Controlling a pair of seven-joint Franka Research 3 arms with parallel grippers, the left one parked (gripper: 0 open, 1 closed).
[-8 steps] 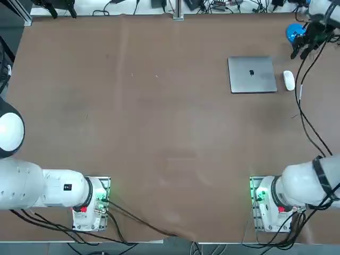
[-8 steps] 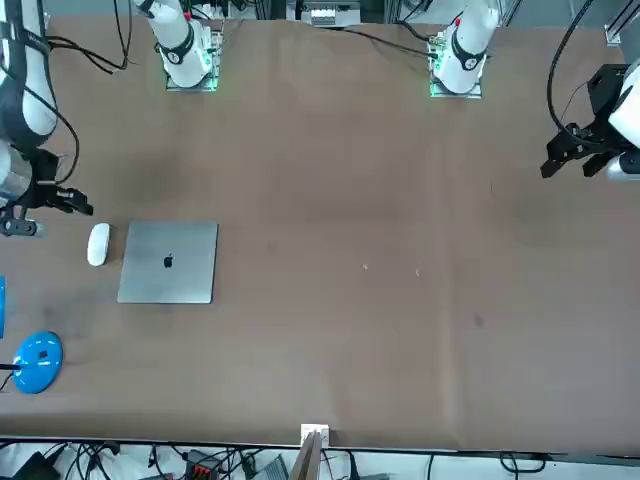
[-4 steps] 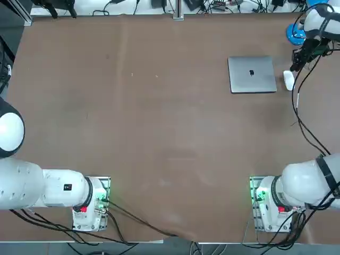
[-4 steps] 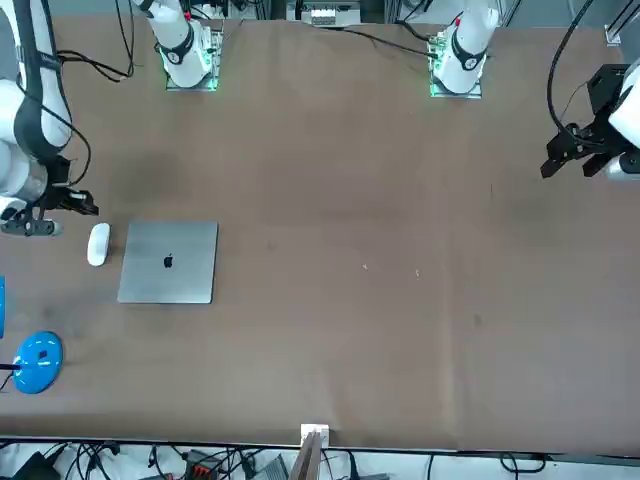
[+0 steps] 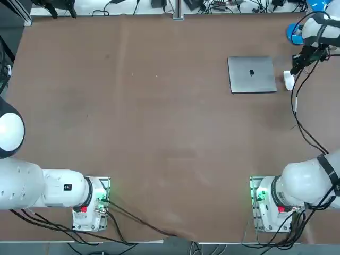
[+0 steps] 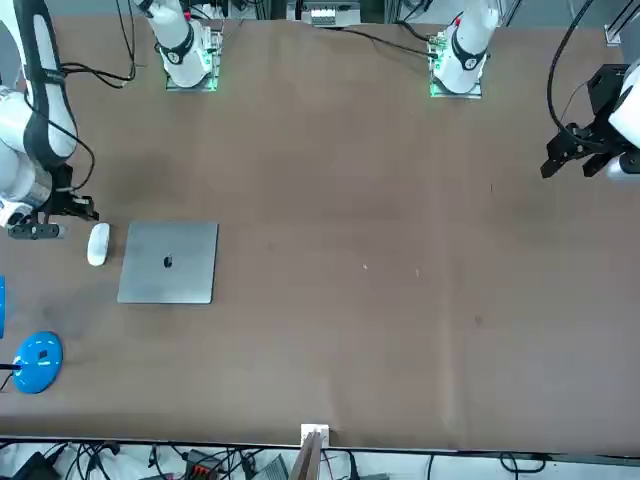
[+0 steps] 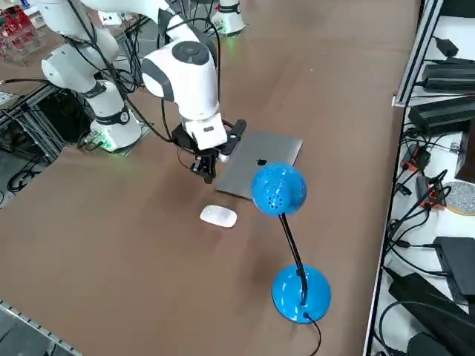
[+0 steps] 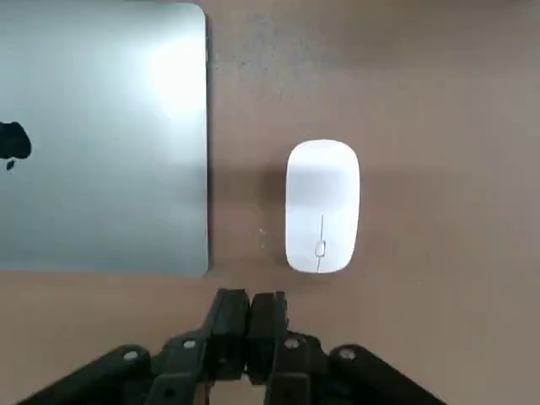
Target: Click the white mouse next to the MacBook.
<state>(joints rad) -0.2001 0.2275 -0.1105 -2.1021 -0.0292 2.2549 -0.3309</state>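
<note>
Overhead, first, look to the upper right for the white mouse [image 5: 288,81], lying on the desk [image 5: 159,133] beside the MacBook [image 5: 252,75] without touching it. Up there too, find the right tool [image 5: 296,69] just above the mouse in the frame, with black cables [image 5: 297,114] sagging past the mouse's outer side and a blue lamp [image 5: 294,34] behind. Possibly close enough for a loop to drag across and nudge the mouse during a descent. From the front, spot mouse and laptop at left of centre, the tool near the upper end of the mouse, apparently off the desk, though too hard to judge by how much. With height misread, likely to press too hard and skid the smooth shell, or to stop short without any click. From the right side, see the mouse in the middle of the frame, between tool and lamp, with the tool reaching over near the laptop's corner; with a sideways drift, liable to tap the lid instead. At the wrist, see the tool clenched, fingers [image 8: 228,325] together and gripping nothing, wheel end of the mouse facing them, aim slightly off towards the MacBook. Unless shifted across before lowering, apt to meet bare desk or just clip the edge, turning the mouse rather than clicking.
</note>
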